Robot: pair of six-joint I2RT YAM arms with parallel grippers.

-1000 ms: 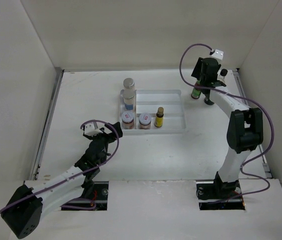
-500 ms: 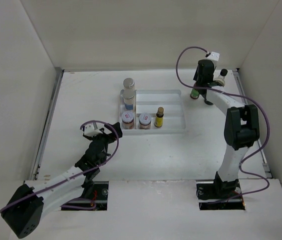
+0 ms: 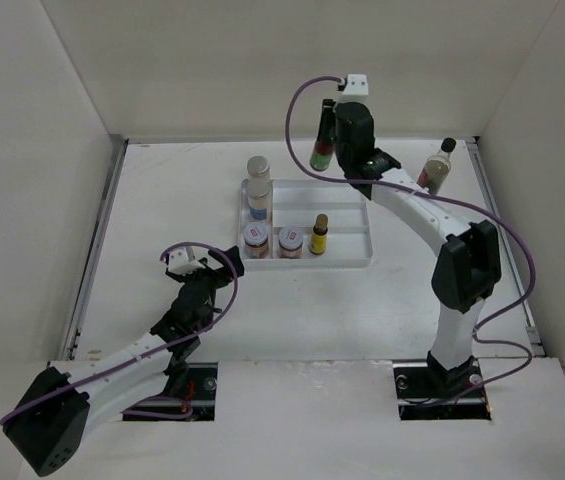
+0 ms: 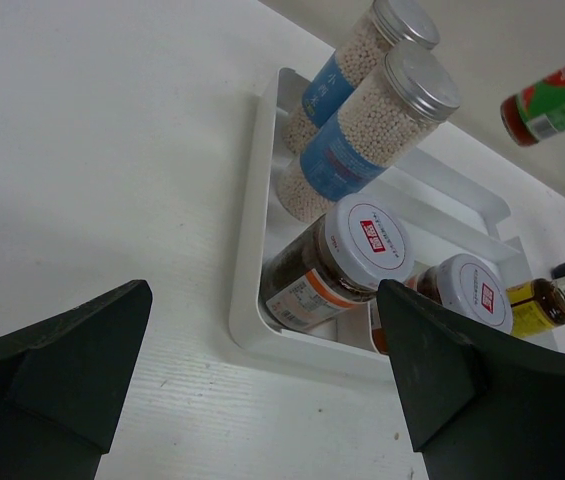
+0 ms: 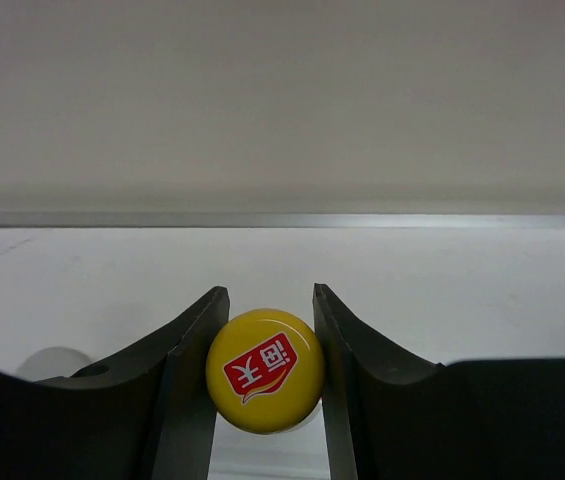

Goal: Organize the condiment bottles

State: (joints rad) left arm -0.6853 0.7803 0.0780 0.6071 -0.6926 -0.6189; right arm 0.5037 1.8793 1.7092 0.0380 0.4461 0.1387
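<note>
A white divided plastic tray [image 3: 347, 215] on the tabletop [image 3: 162, 200] holds two tall grey-lidded jars of pale beads [image 4: 362, 140] with blue labels. It also holds two short white-lidded jars [image 4: 337, 260] with red logos and a tiny yellow bottle [image 3: 319, 236]. The right claw [image 5: 269, 296] is clamped on the red yellow-capped sauce bottle [image 3: 322, 148], held in the air over the tray's far edge. The bottle's cap bears a red badge with white characters. A tall dark black-capped bottle [image 3: 437, 170] stands far right on the tabletop. The left claw [image 4: 262, 290] gapes apart near the tray.

Aloft and tilted, red yellow-capped sauce bottle [image 3: 321, 150]; standing far right, dark black-capped bottle [image 3: 436, 170]; in tray [image 3: 347, 259], grey-lidded jars [image 3: 258, 187], white-lidded jars [image 3: 256, 240], tiny yellow bottle [image 3: 318, 236].
</note>
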